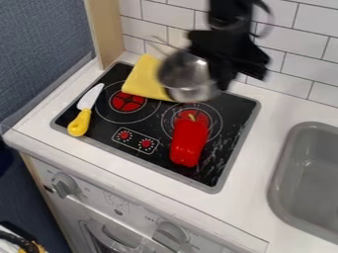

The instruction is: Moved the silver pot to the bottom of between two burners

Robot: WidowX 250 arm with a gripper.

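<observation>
The gripper (221,74) hangs at the back of the stove, right up against the silver pot (187,76); its fingers are too blurred to tell how they stand. The pot is tilted and overlaps the back edge of the stovetop, above the burners; it is lifted clear. In front of it lie the two burners, the left burner (128,101) and the right burner (192,118), on the black stovetop (161,128).
A yellow cloth (145,79) lies at the back left, beside the pot. A red pepper (188,142) rests partly over the right burner. The knife (83,111) with a yellow handle lies at the left edge. A grey sink (307,173) is at the right.
</observation>
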